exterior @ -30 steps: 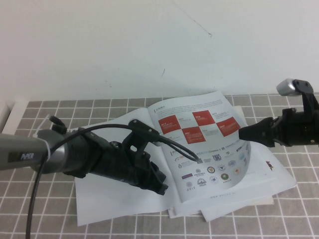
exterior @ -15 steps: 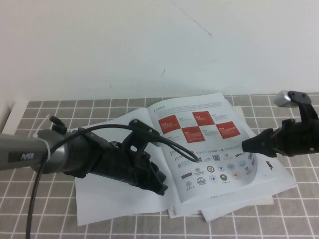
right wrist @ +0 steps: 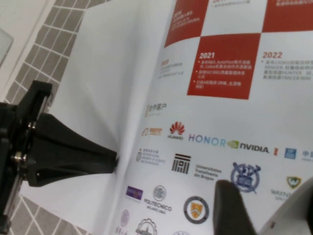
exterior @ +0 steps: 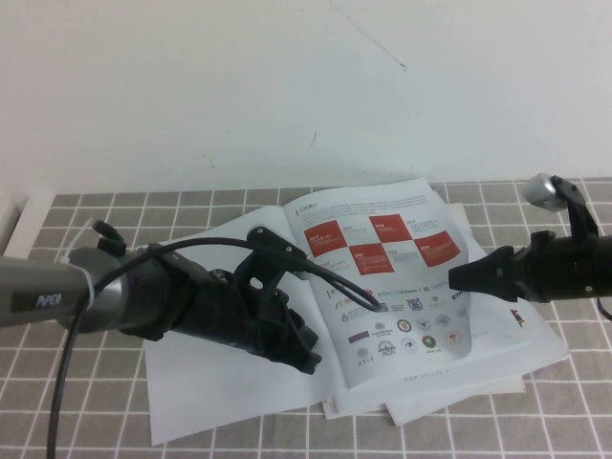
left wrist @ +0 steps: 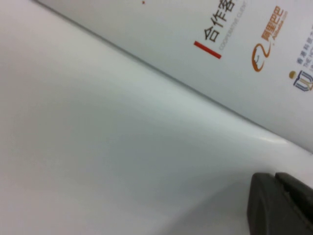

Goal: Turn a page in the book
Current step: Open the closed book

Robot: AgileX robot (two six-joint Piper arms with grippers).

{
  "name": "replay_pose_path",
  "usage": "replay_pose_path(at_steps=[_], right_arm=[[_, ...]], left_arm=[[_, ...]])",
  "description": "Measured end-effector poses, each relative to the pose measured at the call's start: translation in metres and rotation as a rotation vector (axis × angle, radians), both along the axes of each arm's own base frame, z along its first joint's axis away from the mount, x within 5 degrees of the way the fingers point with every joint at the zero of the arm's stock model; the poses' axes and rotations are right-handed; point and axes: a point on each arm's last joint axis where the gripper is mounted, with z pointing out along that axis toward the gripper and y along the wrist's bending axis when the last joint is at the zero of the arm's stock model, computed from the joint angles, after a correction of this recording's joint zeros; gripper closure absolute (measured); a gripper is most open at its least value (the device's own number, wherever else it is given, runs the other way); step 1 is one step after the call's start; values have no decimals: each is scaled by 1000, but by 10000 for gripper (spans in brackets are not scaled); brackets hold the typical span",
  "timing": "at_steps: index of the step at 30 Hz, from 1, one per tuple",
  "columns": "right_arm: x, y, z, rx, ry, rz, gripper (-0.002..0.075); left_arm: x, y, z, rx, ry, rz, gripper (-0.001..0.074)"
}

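R gripper [exterior: 457, 278] fingers spread over page [exterior: 382, 277]; L gripper [exterior: 308, 361] fingers prob. pinched together on book [exterior: 220, 402].

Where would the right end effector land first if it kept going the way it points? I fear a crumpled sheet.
Probably the page: the right end effector, jaws open, points at its logo rows, though depth is unclear.

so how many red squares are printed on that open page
4 on the page in the high view: two along the upper row, two in the row beneath, offset checker-style. The right gripper hovers open at the page's right edge; the left gripper rests on the book's left side.
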Motion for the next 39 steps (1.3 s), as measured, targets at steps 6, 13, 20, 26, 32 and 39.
replay_pose_path(at_steps=[6, 13, 20, 26, 32, 39], right_arm=[[4, 4, 10, 71, -19, 16, 391], [4, 5, 14, 107, -21, 22, 391], [4, 6, 14, 114, -21, 27, 391], [4, 6, 14, 118, -20, 31, 391], [3, 7, 15, 129, -20, 39, 391], [2, 7, 16, 137, -19, 47, 391]], left_arm=[[-1, 0, 8, -3, -22, -12, 739], [-4, 0, 30, -20, -88, -47, 739], [-19, -14, 92, 35, -403, -62, 739], [-50, -37, 138, 7, -593, -44, 739], [-84, -65, 147, 23, -683, 154, 739], [-128, -97, 143, -57, -590, 106, 739]])
